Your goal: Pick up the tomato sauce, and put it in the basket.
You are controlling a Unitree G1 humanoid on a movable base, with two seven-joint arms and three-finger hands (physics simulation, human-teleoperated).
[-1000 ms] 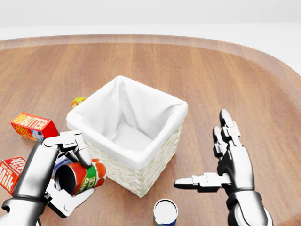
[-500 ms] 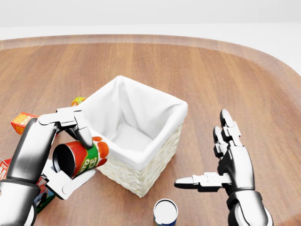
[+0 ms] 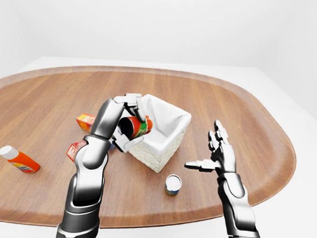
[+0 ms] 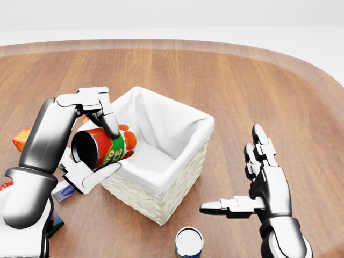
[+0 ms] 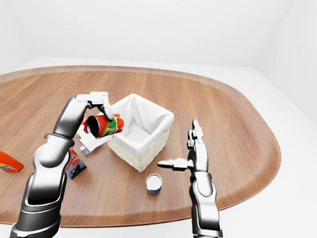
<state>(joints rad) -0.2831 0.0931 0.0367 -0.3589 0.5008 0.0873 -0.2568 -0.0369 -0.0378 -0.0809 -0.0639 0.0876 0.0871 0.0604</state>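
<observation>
Raised since before, tomato sauce [image 4: 105, 149] nears basket [image 4: 177, 185] above wooden table [image 4: 226, 80].

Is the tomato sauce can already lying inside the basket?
No, the left hand holds the tomato sauce can on its side above the basket rim.

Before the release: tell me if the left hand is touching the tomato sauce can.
Touching. The head view shows the left hand with fingers closed around the tomato sauce can.
</observation>
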